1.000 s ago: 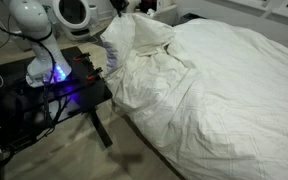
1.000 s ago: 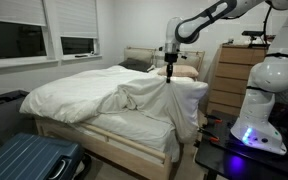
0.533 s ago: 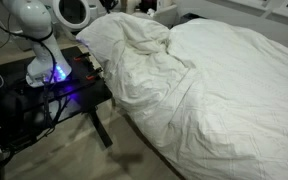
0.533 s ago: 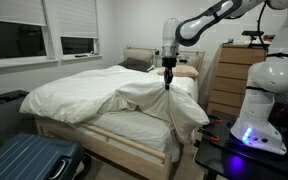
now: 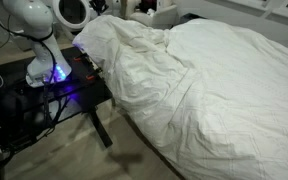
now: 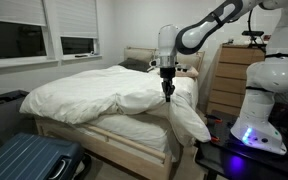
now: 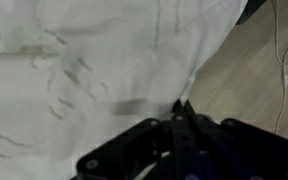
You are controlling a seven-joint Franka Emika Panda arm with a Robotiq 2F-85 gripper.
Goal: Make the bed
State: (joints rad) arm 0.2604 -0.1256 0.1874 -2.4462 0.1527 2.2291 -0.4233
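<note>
Gripper point(image 6: 168, 93): points straight down, jaws narrowed onto a raised fold of the duvet point(image 6: 124, 97).
Bed point(image 6: 104, 135): centre of the room, beside the black table point(image 5: 69, 95).
Duvet: rumpled, with one corner draping over the bed's side next to the table.
Wrist view: white cloth fills most of the frame.

Dim bedroom with pale walls and dark window panes.
Two windows point(image 6: 79, 44) with part-lowered blinds sit on the far left wall. A wooden dresser point(image 6: 230, 82) stands far right and a blue suitcase point(image 6: 29, 160) lies near left. A black table point(image 5: 88, 95) lit blue stands on beige floor point(image 5: 74, 155).
</note>
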